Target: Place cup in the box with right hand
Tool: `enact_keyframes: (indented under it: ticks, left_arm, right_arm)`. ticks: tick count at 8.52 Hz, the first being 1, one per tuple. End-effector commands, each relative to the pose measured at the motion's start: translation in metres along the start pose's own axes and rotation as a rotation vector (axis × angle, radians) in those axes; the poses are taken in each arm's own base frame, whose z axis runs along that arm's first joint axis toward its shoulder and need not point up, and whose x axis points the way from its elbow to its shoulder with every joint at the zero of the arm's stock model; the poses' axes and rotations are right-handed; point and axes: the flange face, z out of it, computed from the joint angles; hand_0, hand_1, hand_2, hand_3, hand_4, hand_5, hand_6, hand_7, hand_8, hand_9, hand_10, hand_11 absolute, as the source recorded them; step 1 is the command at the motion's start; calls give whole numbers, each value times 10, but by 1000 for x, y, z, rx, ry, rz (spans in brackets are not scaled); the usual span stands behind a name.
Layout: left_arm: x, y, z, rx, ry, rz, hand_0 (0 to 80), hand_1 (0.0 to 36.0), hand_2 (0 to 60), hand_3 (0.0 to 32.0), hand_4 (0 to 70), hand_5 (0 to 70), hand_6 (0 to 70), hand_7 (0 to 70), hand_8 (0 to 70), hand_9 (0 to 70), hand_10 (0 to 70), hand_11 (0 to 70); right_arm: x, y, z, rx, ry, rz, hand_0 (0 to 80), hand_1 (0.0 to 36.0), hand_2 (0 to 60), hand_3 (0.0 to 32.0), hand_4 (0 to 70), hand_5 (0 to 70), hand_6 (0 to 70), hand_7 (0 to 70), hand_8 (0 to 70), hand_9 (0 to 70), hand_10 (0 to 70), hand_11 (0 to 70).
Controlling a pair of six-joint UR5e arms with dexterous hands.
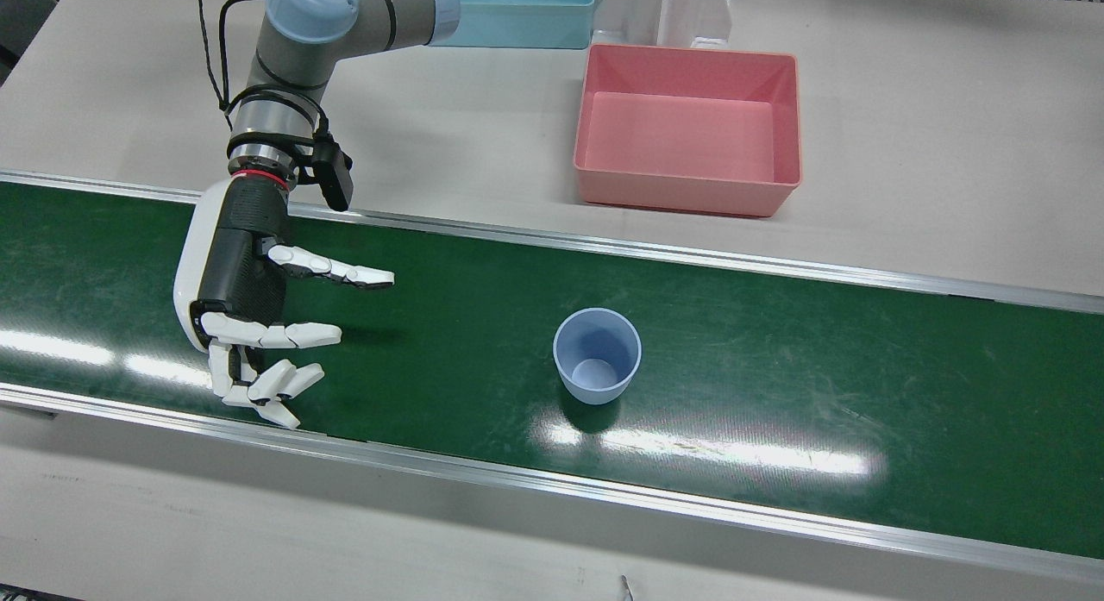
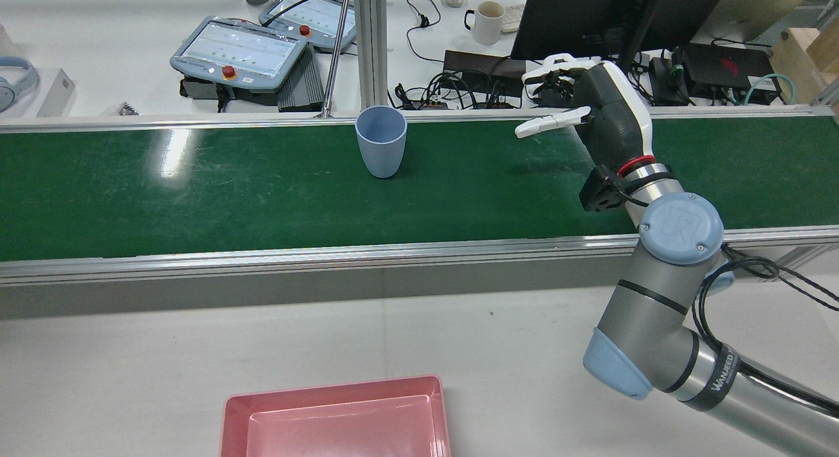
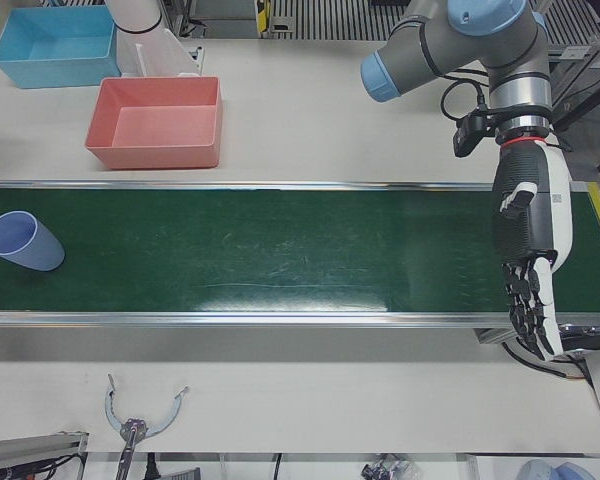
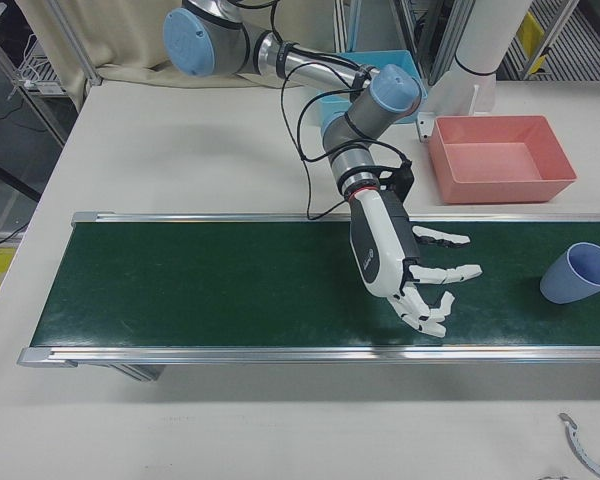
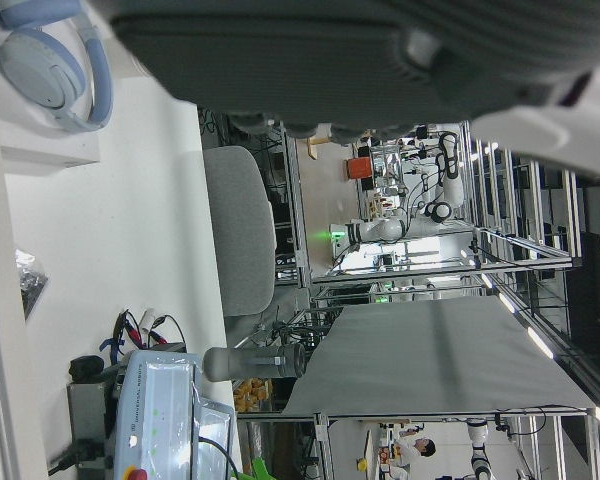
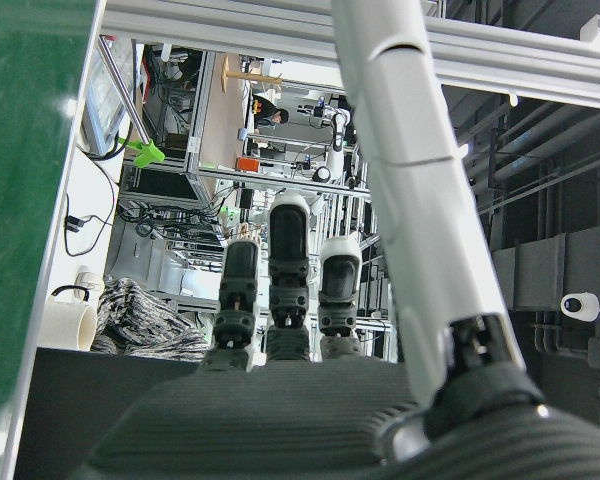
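Note:
A light-blue cup (image 1: 597,356) stands upright on the green belt (image 1: 776,394), also seen as the cup (image 2: 381,141), cup (image 4: 580,272) and cup (image 3: 22,240). The pink box (image 1: 687,127) sits on the grey table behind the belt, nothing inside it. My right hand (image 1: 259,325) hovers over the belt well to the view's left of the cup, palm sideways, fingers spread toward it, open and holding nothing; the same right hand (image 4: 405,260) shows in the right-front view. My left hand (image 3: 525,265) hangs over the belt's other end, fingers extended, open.
A blue box (image 1: 517,15) stands behind the pink one beside a white pedestal (image 1: 681,15). Metal rails (image 1: 604,239) edge the belt. Beyond the belt lie teach pendants (image 2: 239,50), cables and a mug (image 2: 488,21). A metal tool (image 3: 140,415) lies on the near table.

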Motion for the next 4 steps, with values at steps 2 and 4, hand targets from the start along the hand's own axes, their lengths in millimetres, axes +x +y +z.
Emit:
enact_keyframes:
  ticks: [2,4]
  left_arm:
    - [-1,-1,1,0,-2,1,0,0,0,0,0,0,0,0,0,0,0,0]
    - [0,-2,1,0,-1,-1,0,0,0,0,0,0,0,0,0,0,0,0]
  right_arm:
    - [-102,-61,-67,58,-69,20,800,360,12,0,432,174,215,700,381,513,203,324]
    - [-155,-56,-59,20,-95,3,800,360,199,8,359,188,202,700,382,503,196,319]
